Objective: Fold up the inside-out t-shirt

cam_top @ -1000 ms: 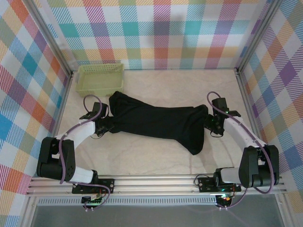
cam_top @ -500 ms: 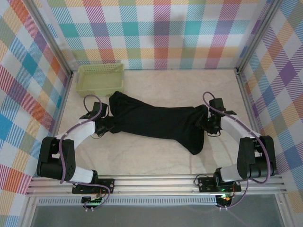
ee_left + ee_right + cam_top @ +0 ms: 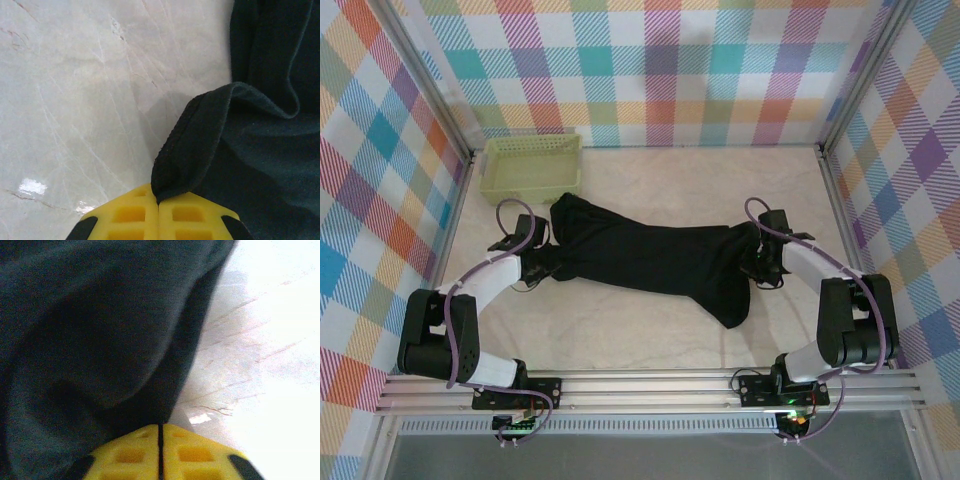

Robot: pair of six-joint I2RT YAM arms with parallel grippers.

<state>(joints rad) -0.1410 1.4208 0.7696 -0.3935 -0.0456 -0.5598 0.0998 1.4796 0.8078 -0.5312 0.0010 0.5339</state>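
Observation:
The inside-out t-shirt point(image 3: 650, 258) is a plain black cloth stretched left to right across the table, with a flap hanging toward the front at its right. My left gripper point(image 3: 542, 262) is at the shirt's left end. In the left wrist view its yellow pads point(image 3: 125, 215) are pressed together on a folded hem of the black cloth point(image 3: 200, 145). My right gripper point(image 3: 757, 262) is at the shirt's right end. In the right wrist view its yellow fingertips point(image 3: 195, 452) are closed, and the edge of the dark cloth point(image 3: 100, 330) runs into the seam between them.
A pale yellow-green lattice basket point(image 3: 532, 165) stands at the back left, just behind the shirt's left end. Checked walls enclose the pale marble table point(image 3: 650, 330) on three sides. Bare tabletop lies in front of the shirt.
My right gripper has moved left onto the shirt's right end and closed on its edge. The left arm and its grip have not moved.

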